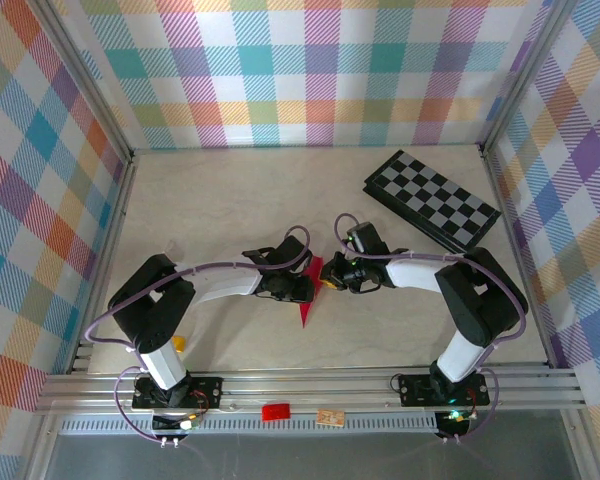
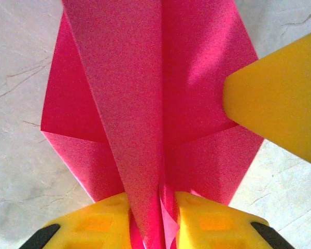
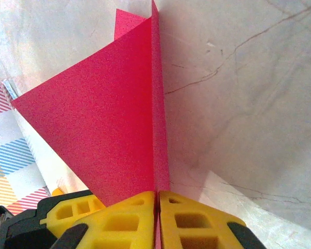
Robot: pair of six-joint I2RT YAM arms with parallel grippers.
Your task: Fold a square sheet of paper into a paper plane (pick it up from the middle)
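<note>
The pink plane [image 1: 307, 303] sits in the middle of the bench [image 1: 220, 200], a bit nearer the front edge than the back one, right between the two arms. It is only half folded (the sides stick out like wide flaps). Its pointy end aims at the front edge.

The left pincer [image 1: 296, 288] comes in from the left side. Its two yellow fingers [image 2: 106, 223] stand a little apart on each side of the raised fold down the middle of the plane, so it is not pinched shut on the paper.

The right pincer [image 1: 332, 279] comes in from the right side and is just beside the left one. Its fingers [image 3: 129, 218] are pressed together with a thin edge of the plane caught between them. The paper stands up from there like a sail. From the left wrist, one of its yellow tips rests against a flap.

A checkerboard [image 1: 432, 200] lies near the back right corner, well apart from the plane. A small red tag [image 1: 275, 411] lies on the metal rail in front of the bench.
</note>
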